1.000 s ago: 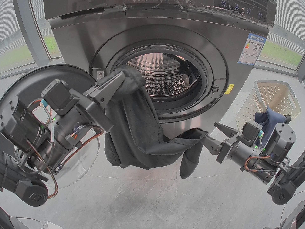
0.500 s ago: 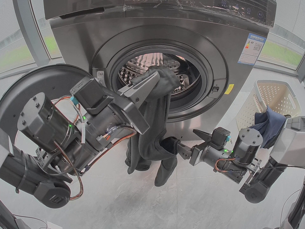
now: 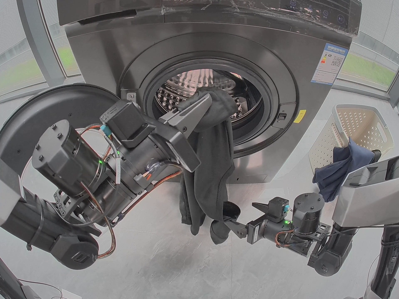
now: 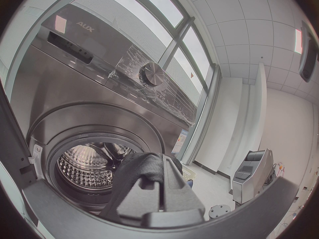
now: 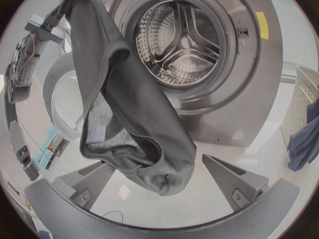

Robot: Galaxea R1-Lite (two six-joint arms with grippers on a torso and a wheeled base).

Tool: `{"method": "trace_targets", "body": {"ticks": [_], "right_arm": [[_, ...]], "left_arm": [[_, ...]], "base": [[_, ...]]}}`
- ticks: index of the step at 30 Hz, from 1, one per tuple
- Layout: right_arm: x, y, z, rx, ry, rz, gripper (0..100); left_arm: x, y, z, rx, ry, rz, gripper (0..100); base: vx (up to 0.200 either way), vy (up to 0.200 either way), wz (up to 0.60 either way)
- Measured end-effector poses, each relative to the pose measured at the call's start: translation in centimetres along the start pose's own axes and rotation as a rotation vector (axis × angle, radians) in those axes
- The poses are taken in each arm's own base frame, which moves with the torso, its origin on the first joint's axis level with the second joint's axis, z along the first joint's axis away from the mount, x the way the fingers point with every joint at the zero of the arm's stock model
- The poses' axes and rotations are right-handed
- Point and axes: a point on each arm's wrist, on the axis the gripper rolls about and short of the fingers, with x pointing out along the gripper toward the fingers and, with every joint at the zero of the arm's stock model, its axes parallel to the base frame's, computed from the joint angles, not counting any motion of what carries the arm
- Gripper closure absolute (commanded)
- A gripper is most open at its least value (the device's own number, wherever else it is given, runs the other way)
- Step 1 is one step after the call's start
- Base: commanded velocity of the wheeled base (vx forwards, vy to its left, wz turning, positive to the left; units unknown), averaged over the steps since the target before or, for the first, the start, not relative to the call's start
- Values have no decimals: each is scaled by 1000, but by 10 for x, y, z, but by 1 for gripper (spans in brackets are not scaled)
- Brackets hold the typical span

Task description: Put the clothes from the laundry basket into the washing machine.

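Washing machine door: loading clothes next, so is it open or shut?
Open. The door stands swung aside at left; the steel drum shows through the opening.

L gripper [image 4: 163, 161] clamped on dark garment [image 4: 141, 166], just before washing machine [image 4: 99, 83] w/ drum [image 4: 84, 171] open.

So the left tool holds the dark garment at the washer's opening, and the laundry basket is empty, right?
Not empty: a blue garment hangs over the rim of the laundry basket, as the head view shows. The left tool does hold the dark garment at the opening of the washer.
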Motion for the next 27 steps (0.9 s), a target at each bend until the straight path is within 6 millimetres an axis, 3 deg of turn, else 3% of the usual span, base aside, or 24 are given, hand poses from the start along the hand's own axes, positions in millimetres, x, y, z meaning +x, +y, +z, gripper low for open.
{"method": "trace_targets", "body": {"ticks": [6, 12, 27], "right_arm": [[-9, 0, -11, -10, 58, -2, 0], [-7, 4, -3, -13, 21, 15, 0], [39, 25, 37, -16, -208, 89, 0]], "left_arm": [[0, 0, 0, 1, -1, 3, 100], [-1, 0, 0, 2, 1, 4, 100], [-2, 0, 0, 1, 2, 2, 100]], "base": [[0, 0, 0], [0, 0, 0], [0, 0, 0]]}}
